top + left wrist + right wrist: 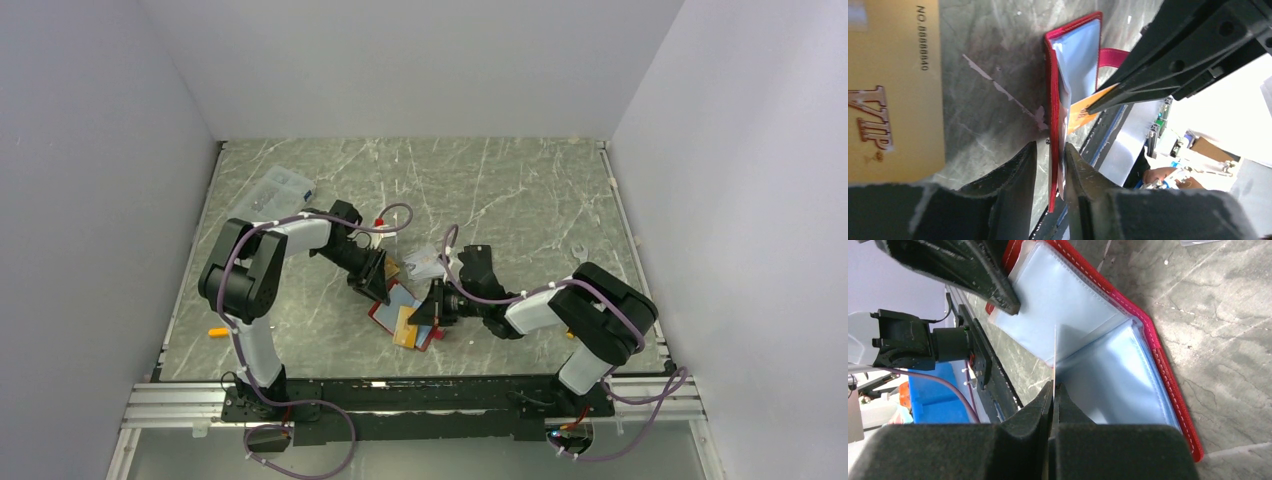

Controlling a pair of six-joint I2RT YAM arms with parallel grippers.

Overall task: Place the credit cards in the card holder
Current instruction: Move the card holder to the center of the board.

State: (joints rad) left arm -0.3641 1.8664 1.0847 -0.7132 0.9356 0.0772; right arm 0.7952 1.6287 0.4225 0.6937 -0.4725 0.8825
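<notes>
At the centre of the marble worktop (pixel 520 190), the red card holder (pixel 392 310) is lying open, pale pockets exposed. My left gripper (pixel 1050 172) is clamping the holder's red cover edge between its fingers. My right gripper (pixel 1053 395) is pinching a thin credit card (pixel 1054 352) edge-on, jaws together on it, against the pockets. A gold VIP card (pixel 890 90) is resting just beside.

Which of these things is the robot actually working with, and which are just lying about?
In the job:
- card holder, open
- orange card in the right pincer
- gold card
- left pincer, gripping the holder

Lying about:
- clear plastic box
- small orange object
</notes>
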